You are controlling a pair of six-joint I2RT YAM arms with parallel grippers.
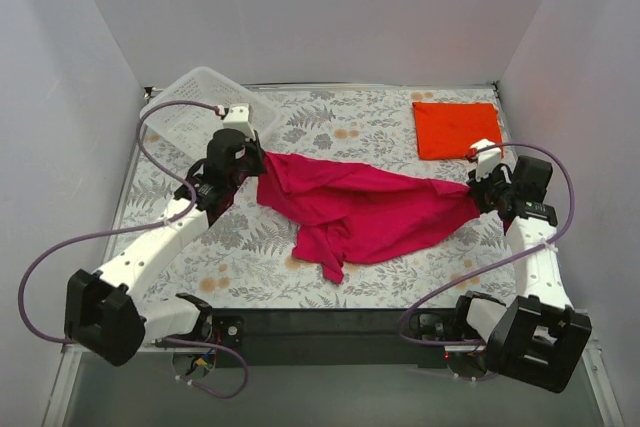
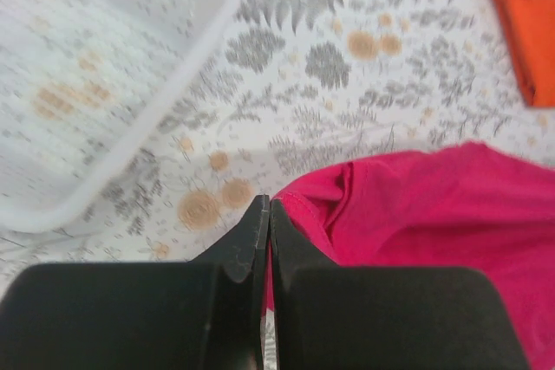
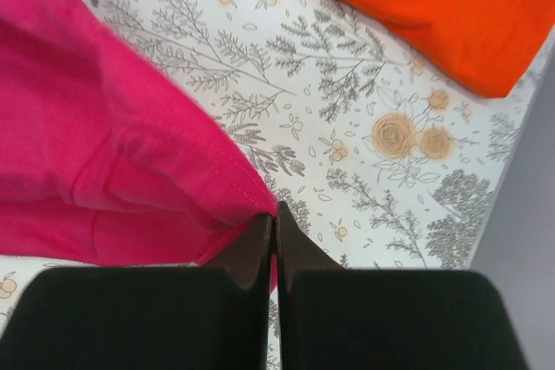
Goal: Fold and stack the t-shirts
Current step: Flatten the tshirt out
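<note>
The magenta-pink t-shirt [image 1: 360, 209] hangs stretched between my two grippers above the middle of the table, its lower part sagging to the cloth. My left gripper [image 1: 256, 159] is shut on the shirt's left hem [image 2: 364, 205]. My right gripper [image 1: 478, 187] is shut on its right hem [image 3: 130, 153]. The orange-red t-shirt [image 1: 456, 129] lies folded flat at the back right; it also shows in the right wrist view [image 3: 434, 6] and at the edge of the left wrist view [image 2: 531, 32].
A white mesh basket [image 1: 195, 107] stands at the back left, close behind my left gripper, and shows in the left wrist view [image 2: 95, 84]. The table carries a floral cloth [image 1: 330, 122]. Grey walls close in the left, right and back sides.
</note>
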